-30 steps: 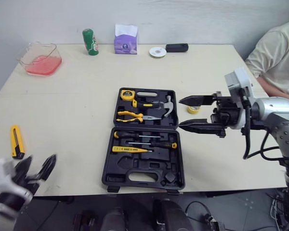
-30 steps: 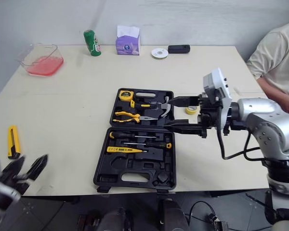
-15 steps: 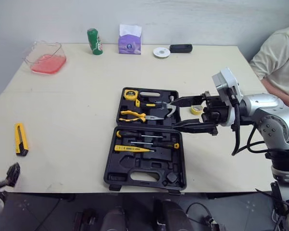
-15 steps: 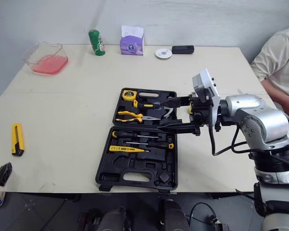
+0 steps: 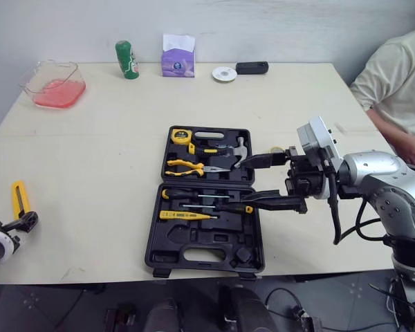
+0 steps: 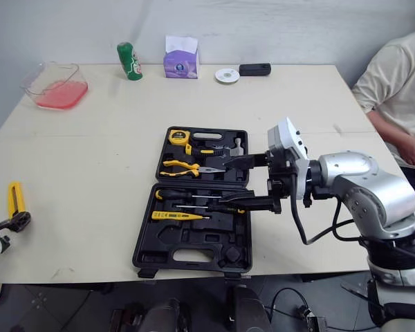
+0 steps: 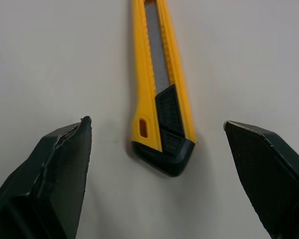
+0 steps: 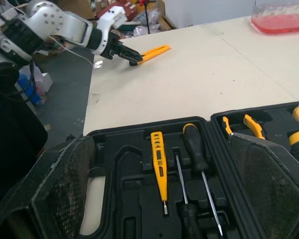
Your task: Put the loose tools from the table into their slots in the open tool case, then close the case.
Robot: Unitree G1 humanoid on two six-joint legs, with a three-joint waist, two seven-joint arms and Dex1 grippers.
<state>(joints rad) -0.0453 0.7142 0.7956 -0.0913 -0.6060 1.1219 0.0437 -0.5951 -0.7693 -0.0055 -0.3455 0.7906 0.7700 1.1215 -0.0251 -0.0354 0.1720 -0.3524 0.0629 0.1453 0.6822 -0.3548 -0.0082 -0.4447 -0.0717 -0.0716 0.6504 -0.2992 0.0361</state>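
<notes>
Our left tool [image 7: 155, 122] has reached the yellow utility knife [image 7: 157, 74] lying at 9 o'clock from the open tool case [image 5: 194, 238], spread wide astride its butt end, so we judge a grasp comes next; our right tool [image 5: 244, 183] gapes over the case.

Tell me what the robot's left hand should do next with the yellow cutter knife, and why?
Probably lower the left gripper and close it on the yellow utility knife. Its fingers are open on either side of the knife's black end, not touching it, and the knife lies loose on the table, far from the open tool case where it belongs.
</notes>
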